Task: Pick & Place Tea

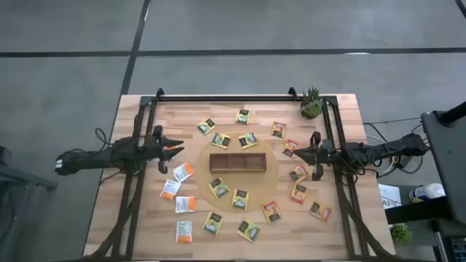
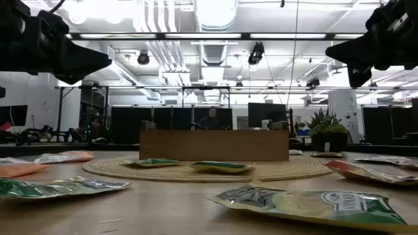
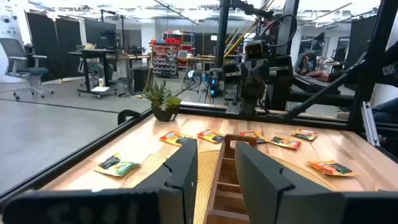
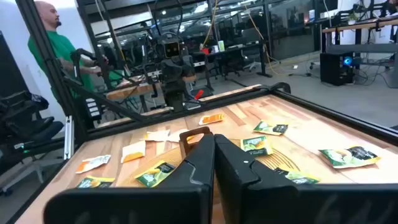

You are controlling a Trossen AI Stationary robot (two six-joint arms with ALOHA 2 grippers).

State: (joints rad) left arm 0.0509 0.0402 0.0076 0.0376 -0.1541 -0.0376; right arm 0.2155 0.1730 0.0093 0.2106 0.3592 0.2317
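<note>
The wooden tray [image 1: 237, 162] sits at the middle of the desk [image 1: 138, 218] on a round woven mat [image 1: 271, 177], long side running across between the two arms, and none of its three compartments appears to hold anything, so by my reading the sorting has not begun. The tea sachets [image 1: 219, 187] lie flat in a loose ring around the tray: yellow-green and orange-red ones on the far, near and right-arm sides of it, a few lying on the mat, and the white-and-orange ones [image 1: 183, 172] gathered off the mat on the left-arm side. That spread probably lets each arm serve its own half of the ring without crossing over the tray. The left claw [image 1: 173, 148] hangs above the desk just beyond the tray's left end, pointing toward it, its fingers [image 3: 183, 171] apart with a clear gap and nothing between them; an orange patch shows at its tip from above (whether that is a marking or something behind it I cannot tell). The nearest white-and-orange sachets lie just below and beside it, which makes them the likely first pick. The right claw [image 1: 299, 153] hovers off the tray's right end, pressed together and empty, with an orange-red sachet [image 1: 290, 146] close by. A potted plant [image 1: 312, 103] stands at the far right corner, well apart from the tray.
</note>
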